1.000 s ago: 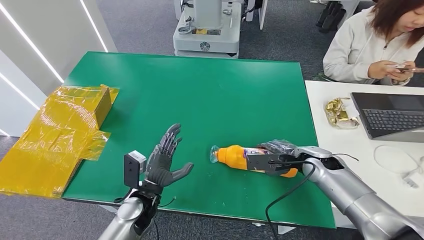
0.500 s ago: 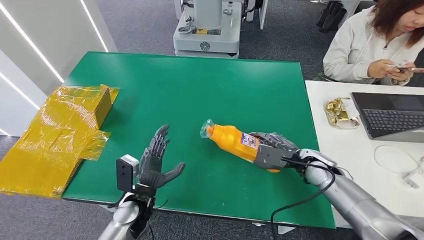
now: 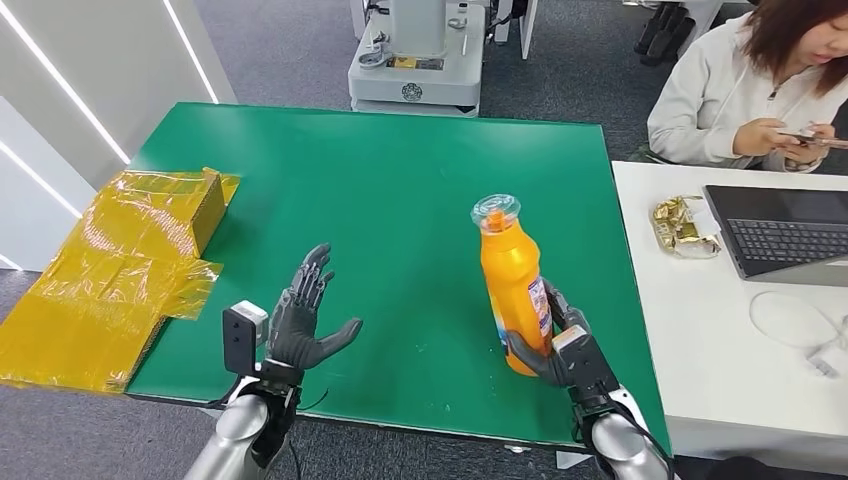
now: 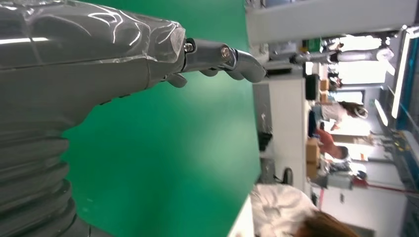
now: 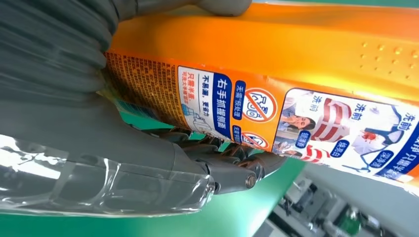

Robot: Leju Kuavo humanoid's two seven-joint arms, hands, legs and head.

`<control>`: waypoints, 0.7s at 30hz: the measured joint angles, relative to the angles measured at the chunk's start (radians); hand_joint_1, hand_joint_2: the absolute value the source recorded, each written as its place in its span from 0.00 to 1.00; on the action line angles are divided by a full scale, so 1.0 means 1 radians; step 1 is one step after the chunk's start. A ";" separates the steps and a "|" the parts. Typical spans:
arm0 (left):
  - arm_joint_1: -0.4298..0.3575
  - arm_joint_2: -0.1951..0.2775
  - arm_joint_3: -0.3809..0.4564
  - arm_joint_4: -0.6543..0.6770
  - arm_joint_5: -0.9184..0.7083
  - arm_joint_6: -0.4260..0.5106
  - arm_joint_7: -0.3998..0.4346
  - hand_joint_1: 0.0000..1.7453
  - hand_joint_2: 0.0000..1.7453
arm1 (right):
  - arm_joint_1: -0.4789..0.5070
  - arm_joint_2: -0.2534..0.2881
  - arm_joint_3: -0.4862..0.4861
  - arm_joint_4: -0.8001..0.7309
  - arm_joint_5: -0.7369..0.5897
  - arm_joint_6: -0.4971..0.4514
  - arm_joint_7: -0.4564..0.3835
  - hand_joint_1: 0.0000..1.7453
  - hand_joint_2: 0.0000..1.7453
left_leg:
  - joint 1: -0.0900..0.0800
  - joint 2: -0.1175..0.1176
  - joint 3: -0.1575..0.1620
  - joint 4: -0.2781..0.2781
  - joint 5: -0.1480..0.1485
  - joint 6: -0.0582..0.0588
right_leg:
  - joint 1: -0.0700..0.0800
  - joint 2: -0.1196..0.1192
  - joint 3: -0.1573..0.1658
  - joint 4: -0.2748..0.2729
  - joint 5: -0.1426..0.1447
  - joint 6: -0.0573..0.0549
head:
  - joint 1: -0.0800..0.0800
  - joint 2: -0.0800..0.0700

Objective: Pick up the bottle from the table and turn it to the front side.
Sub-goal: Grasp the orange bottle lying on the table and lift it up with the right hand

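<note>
A: Start at the right hand [image 3: 560,350]. What is it doing?

B: Its fingers are wrapped round the lower part of the orange bottle [image 3: 512,285], thumb on one side and dark fingers [image 5: 232,163] on the other. The bottle stands nearly upright, cap at the top, tilted a little, its base at the hand near the front edge of the green table [image 3: 380,190].

A: Can you read the label?

B: In the right wrist view the printed label faces the camera, with blue and white panels, small pictures and a red prohibition mark. The text is not Latin script, so I leave its meaning out. From the head view the label shows as a narrow strip on the side of the bottle toward the hand.

A: And the left hand [image 3: 305,320]?

B: It holds nothing. The fingers are stretched out and spread, thumb out to the side, above the table's front left part, well apart from the bottle. The left wrist view shows the fingers [image 4: 237,57] extended over bare green surface.

A: What lies further out?

B: A crumpled yellow plastic-wrapped box [image 3: 120,260] hangs over the table's left edge. To the right stands a white desk [image 3: 700,330] with a laptop [image 3: 785,235], a gold foil wrapper [image 3: 682,227] and a white cable [image 3: 800,325]. A person [image 3: 750,90] in a light top sits behind it, holding a phone. Beyond the table's far edge stands a white machine base [image 3: 415,60] on grey carpet.
</note>
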 joint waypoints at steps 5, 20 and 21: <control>-0.061 -0.003 -0.014 0.018 0.059 -0.065 0.024 0.00 1.00 | 0.023 0.018 -0.036 -0.049 -0.003 0.008 -0.004 1.00 1.00 | 0.000 0.001 0.000 0.000 0.001 0.000 | 0.000 0.001 0.000 0.000 0.001 -0.001 | 0.000 0.000; -0.392 -0.064 -0.143 0.218 0.319 -0.226 0.133 0.00 1.00 | -0.311 0.276 0.134 0.276 0.042 0.078 -0.003 1.00 1.00 | 0.001 0.004 0.000 0.000 0.007 -0.004 | 0.000 0.005 -0.003 0.002 0.006 -0.004 | 0.000 0.000; -0.397 -0.066 -0.145 0.223 0.321 -0.227 0.134 0.00 1.00 | -0.320 0.284 0.140 0.290 0.043 0.078 -0.003 1.00 1.00 | 0.001 0.004 0.000 0.000 0.007 -0.004 | 0.000 0.005 -0.003 0.002 0.006 -0.004 | 0.000 0.000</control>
